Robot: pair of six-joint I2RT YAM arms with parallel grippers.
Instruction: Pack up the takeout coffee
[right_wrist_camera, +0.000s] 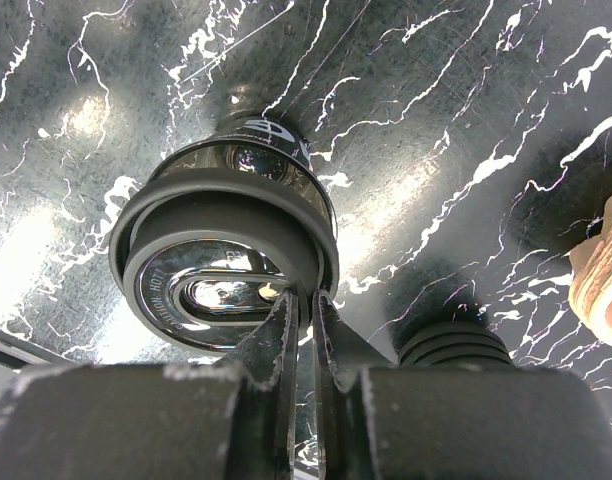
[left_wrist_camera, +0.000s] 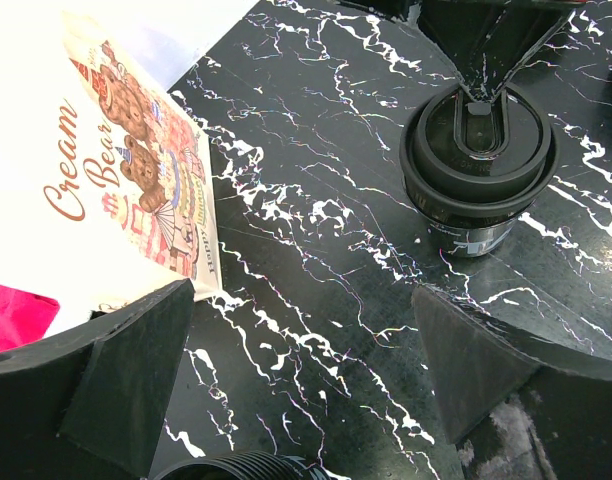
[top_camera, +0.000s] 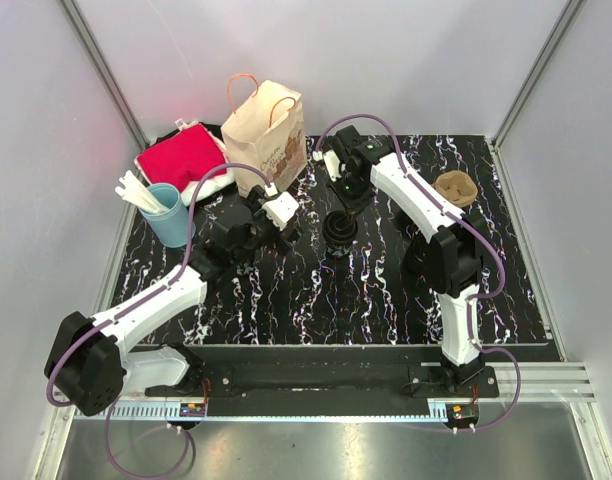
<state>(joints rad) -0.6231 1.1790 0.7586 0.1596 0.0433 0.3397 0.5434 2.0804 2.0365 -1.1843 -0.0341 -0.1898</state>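
The cup (top_camera: 339, 232) is touched at its lid by the shut right claw (right_wrist_camera: 306, 300), likely for lifting into the bag (top_camera: 271, 140); the left claw (left_wrist_camera: 306, 345) is held wide open.

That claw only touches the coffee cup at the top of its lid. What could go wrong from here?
The right claw only touches the top of the lid with its shut tips, so the cup might tip or stay behind when the claw lifts.
The paper bag stands unheld, with the left claw open near it. It might topple as the cup goes in.
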